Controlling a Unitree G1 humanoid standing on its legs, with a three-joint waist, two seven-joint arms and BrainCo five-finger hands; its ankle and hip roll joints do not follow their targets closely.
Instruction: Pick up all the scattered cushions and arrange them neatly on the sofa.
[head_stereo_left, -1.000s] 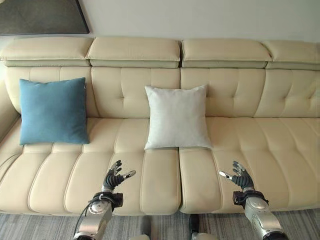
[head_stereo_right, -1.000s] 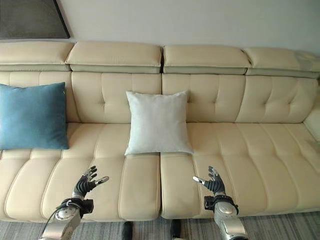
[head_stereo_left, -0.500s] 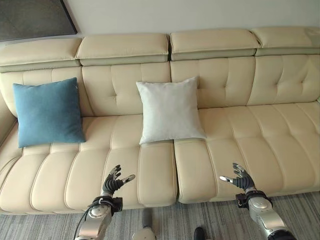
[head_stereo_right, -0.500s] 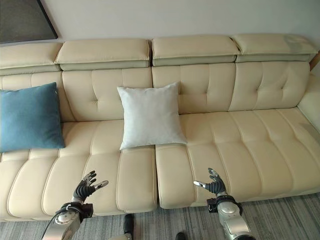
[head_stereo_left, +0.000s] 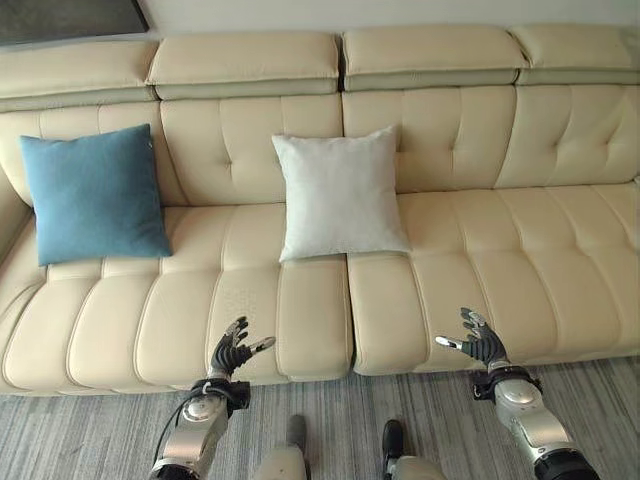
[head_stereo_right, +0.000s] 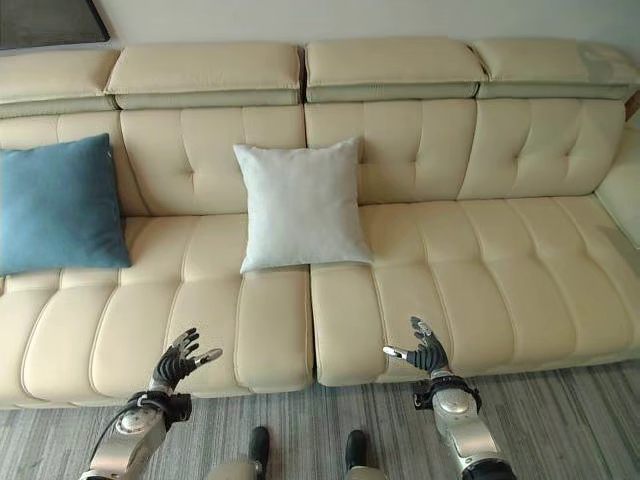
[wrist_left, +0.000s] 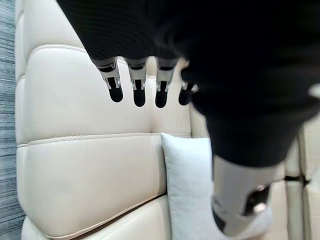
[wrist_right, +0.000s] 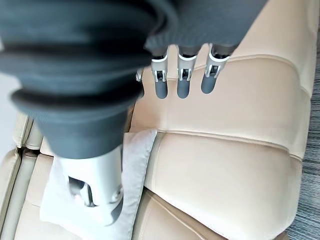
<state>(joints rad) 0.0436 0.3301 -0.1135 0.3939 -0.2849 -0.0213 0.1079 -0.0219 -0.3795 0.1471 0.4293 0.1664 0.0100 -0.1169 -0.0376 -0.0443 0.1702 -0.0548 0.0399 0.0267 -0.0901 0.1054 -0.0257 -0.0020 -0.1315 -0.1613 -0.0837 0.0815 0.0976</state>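
A: What sits nearest?

B: The left hand (head_stereo_left: 232, 352) and the right hand (head_stereo_left: 477, 342) hover at the sofa's (head_stereo_left: 480, 270) near edge, well apart; both released, fingers relaxed, holding nothing; grey striped carpet (head_stereo_left: 90, 435) runs beneath them.

A: And room to move?

B: The near seat between the hands lies bare; the seat right of the white cushion is free up to the backrest.

A: The cushions?

B: The white cushion (head_stereo_left: 340, 193) stands upright at the middle, leaning on the backrest; the blue cushion (head_stereo_left: 93, 195) leans far left, near the armrest; the two well apart.

A: Any writing?

B: None that I can read; a dark frame (head_stereo_left: 70, 17) hangs on the wall at far left.
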